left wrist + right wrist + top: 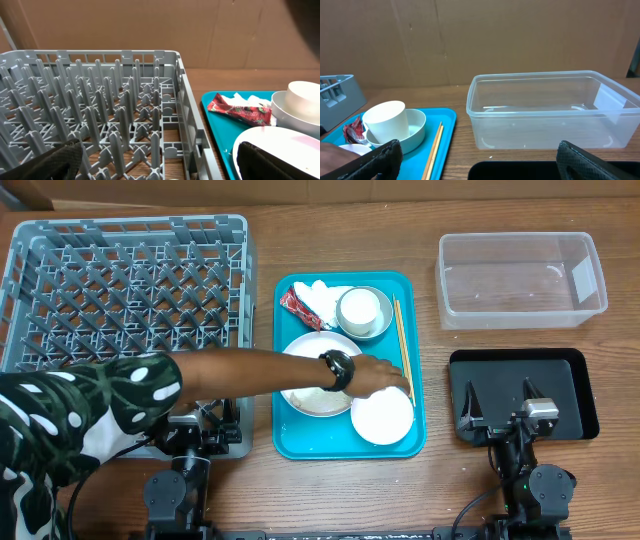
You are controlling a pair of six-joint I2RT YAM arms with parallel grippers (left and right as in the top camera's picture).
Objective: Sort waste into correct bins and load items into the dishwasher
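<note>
So far you've sorted nothing: rack (130, 310), tub (520, 275) and black tray (578, 385) hold nothing; cup (360, 307), napkin (318, 292) and wrapper (297, 307) sit on the teal tray (283, 442). Left gripper (160, 167) and right gripper (480, 167) stand spread wide.

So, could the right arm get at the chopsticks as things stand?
Probably not safely: a person's hand lies at the near end of the chopsticks; their far half is free.

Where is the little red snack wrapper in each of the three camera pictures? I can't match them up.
Overhead: the red snack wrapper lies in the teal tray's far-left corner.
Left wrist: right of centre, on the tray beside the grey rack.
Right wrist: at the lower left edge, just left of the bowl.
Shared landmark: the teal tray.
</note>
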